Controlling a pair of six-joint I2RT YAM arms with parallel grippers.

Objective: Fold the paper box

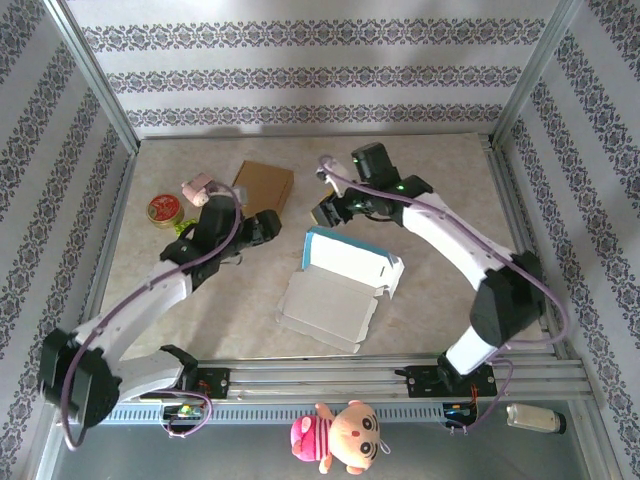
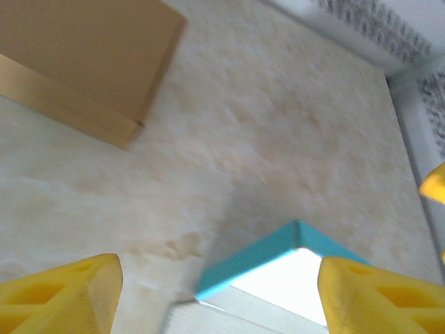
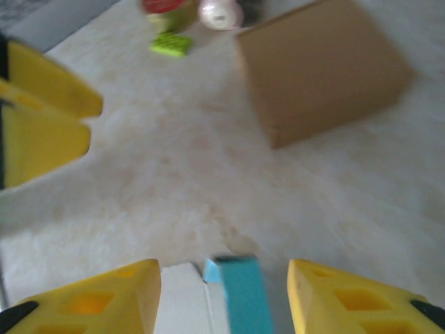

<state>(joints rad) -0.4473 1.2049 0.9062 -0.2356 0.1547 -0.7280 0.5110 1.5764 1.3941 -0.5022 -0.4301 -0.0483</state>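
Bright, blurry; glare on paper box [image 2: 278,282]

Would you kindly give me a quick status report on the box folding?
Left end effector open, right end effector open, both at far edge of paper box. Partly folded, front flap flat. Brown box behind, apart.

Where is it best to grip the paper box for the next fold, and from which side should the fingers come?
Probably the paper box's raised far wall with the blue outer face: it stands up thin, so one finger fits on each face. Come down from the far side; the near flap lies flat on the table and gives no edge to pinch.
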